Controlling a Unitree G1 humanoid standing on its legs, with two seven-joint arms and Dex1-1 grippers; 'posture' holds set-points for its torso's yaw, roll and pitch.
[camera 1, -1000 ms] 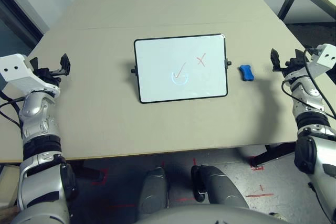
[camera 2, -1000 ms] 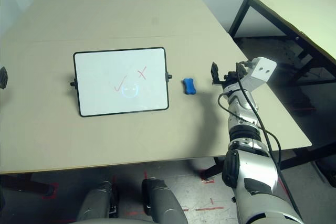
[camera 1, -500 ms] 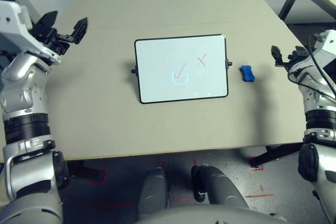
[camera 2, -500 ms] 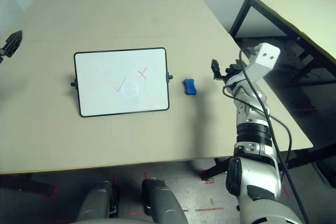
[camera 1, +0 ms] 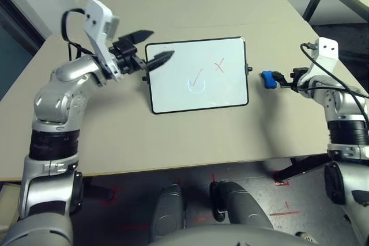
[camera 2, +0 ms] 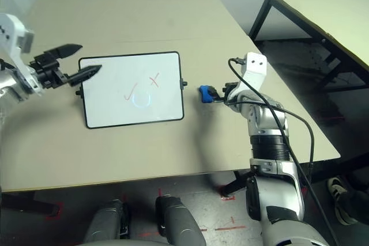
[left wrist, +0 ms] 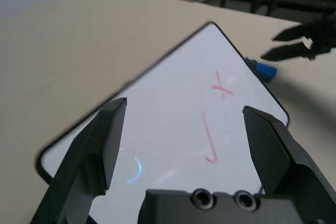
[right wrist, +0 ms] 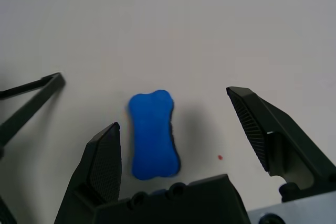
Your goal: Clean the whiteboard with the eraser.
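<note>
Left eye view: the whiteboard stands tilted mid-worktop; the eraser sits just beside its short edge at 3 o'clock, apart from it.
Change, left: a second ago the left gripper hung off the worktop's edge at 9 o'clock; now it has swung in over the board's corner at 10 o'clock, jaws wide and empty.
Change, right: the right gripper has come in from 3 o'clock and now points at the eraser, jaws wide with the block between the fingers, not yet gripped.
Meaning: the pickup looks imminent; the left arm seems placed to steady the board.
Board surface: uncleaned, with a red tick, a red cross and a faint blue reflection of a light.
Eraser look: bright blue, pinched at the waist, lying flat.
</note>
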